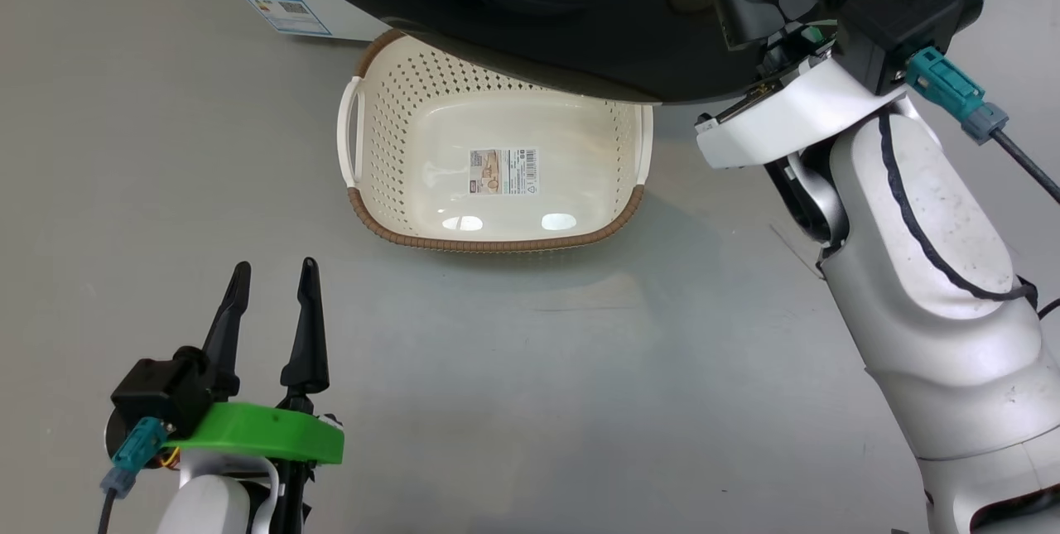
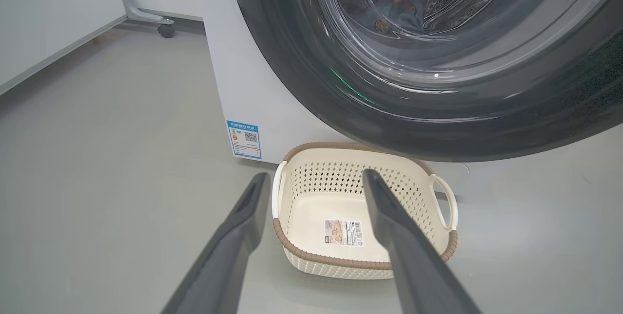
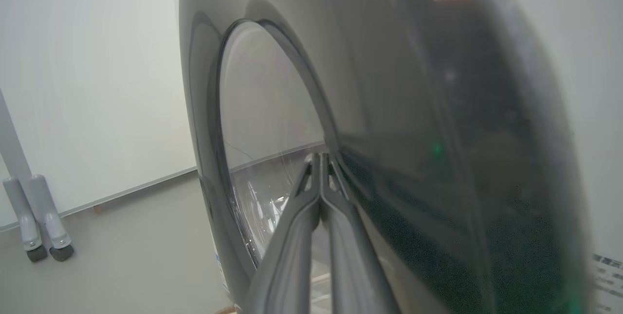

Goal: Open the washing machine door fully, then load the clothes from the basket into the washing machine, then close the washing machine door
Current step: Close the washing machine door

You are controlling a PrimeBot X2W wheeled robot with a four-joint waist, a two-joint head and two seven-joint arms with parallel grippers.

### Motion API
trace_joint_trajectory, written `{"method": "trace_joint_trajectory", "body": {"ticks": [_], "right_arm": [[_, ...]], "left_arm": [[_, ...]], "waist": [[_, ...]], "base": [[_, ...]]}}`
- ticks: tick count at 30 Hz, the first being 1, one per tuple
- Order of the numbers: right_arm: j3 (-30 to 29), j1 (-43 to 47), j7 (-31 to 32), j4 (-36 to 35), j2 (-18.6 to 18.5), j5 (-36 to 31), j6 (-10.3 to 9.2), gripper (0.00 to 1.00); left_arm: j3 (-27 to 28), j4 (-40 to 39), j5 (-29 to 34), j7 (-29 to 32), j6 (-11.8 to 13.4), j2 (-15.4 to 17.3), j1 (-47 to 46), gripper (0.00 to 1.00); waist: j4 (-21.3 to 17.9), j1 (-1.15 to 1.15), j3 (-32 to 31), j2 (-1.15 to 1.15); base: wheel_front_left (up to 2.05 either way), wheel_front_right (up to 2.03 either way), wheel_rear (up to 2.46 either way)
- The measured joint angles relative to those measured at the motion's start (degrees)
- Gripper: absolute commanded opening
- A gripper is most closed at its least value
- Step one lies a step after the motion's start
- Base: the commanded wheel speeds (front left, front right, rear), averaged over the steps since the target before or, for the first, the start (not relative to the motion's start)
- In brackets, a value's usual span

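Observation:
The basket [image 1: 377,116] stands on the floor with only a barcode sticker [image 1: 503,170] on its bottom; in the left wrist view the basket [image 2: 311,182] sits just beyond my fingers. The washing machine door [image 1: 596,54] overhangs the basket's far side. Through the door's glass [image 2: 413,17], bluish clothes [image 2: 401,9] show dimly against the drum. The white washing machine [image 2: 253,85] carries a blue label [image 2: 244,139]. My left gripper [image 1: 274,269] is open and holds nothing, near the basket's front left. My right gripper [image 3: 320,158] is shut, its tips against the door's dark rim [image 3: 413,158].
Grey floor [image 1: 580,368] spreads around the basket. My right arm [image 1: 919,269] rises at the right toward the door. A wheeled frame leg [image 2: 165,29] stands beside the machine, and two caster feet [image 3: 39,236] stand by a white wall.

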Motion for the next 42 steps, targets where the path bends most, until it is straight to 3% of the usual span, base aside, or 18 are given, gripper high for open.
{"method": "trace_joint_trajectory", "body": {"ticks": [8,28,35,41,42], "right_arm": [[-1.8,-3.9,0.0,1.9,-1.8,-1.3,0.21,0.0],[-6.8,-16.5,0.0,12.7,-9.9,-5.1,0.23,0.0],[-6.7,-16.6,-0.1,14.2,-9.3,-5.5,0.2,0.0],[-6.0,-12.2,-0.1,10.0,-4.9,-3.6,0.11,0.0],[-5.6,-10.3,-0.1,9.3,-4.0,-3.2,0.12,0.07]], "left_arm": [[-1.3,0.1,0.1,0.0,-0.4,-0.2,-1.1,1.0],[-3.2,3.8,-0.5,0.0,-1.0,-0.6,-1.6,1.0],[-1.7,4.0,-1.4,0.0,-1.0,-0.7,-1.3,1.0],[0.4,4.0,-2.9,0.0,-1.1,-0.8,-1.4,1.0],[0.5,4.3,-3.1,0.0,-1.1,-0.8,-1.4,1.0]], "waist": [[0.6,0.0,2.1,0.0],[7.5,0.0,1.8,0.0],[7.8,0.0,0.1,0.0],[6.7,0.0,-1.7,0.0],[6.5,0.0,-2.2,0.0]], "base": [[0.0,0.0,0.0],[0.0,0.0,0.0],[0.0,0.0,0.0],[0.0,0.0,0.0],[0.0,0.0,0.0]]}}
